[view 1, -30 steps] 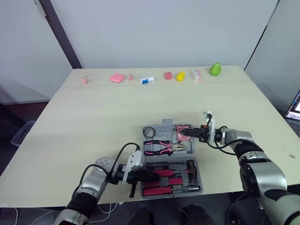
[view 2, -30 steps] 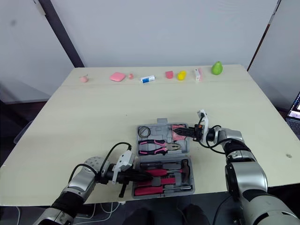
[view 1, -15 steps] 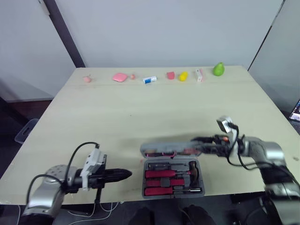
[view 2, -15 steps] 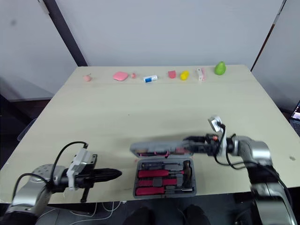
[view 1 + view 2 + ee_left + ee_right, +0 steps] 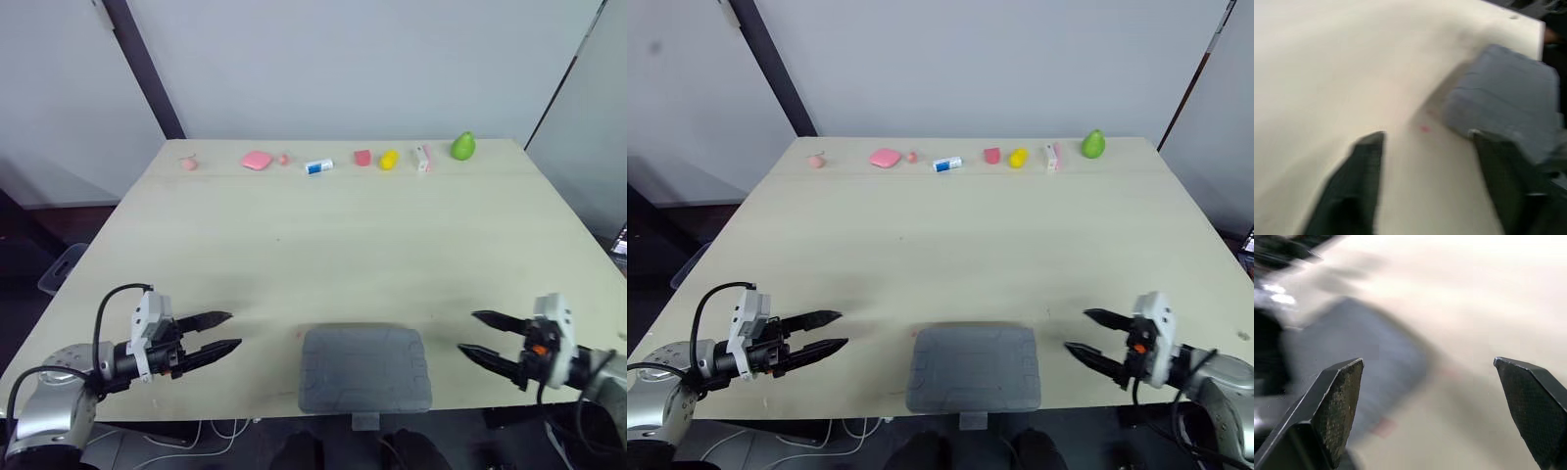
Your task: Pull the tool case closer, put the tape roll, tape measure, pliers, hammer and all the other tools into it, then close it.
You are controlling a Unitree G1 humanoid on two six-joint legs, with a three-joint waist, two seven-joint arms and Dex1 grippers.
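Observation:
The grey tool case [image 5: 364, 368] lies with its lid down at the table's near edge, in the middle; none of its tools can be seen. My left gripper [image 5: 223, 333] hovers open to the left of the case, apart from it, with nothing between its fingers. To the right of the case my right gripper [image 5: 473, 335] is open too and holds nothing. The case [image 5: 1508, 98] sits beyond the left fingers in the left wrist view, and as a blurred grey shape [image 5: 1366, 357] in the right wrist view.
A row of small items lines the far edge of the table [image 5: 323, 235]: a pink pad [image 5: 257, 160], a blue-and-white tube [image 5: 318, 166], a yellow piece [image 5: 389, 159], a green pear shape [image 5: 463, 147] and several more.
The case lid has come down from half raised to flat. My right gripper has let go of it and drawn back right; my left gripper has opened and stayed left of the case.

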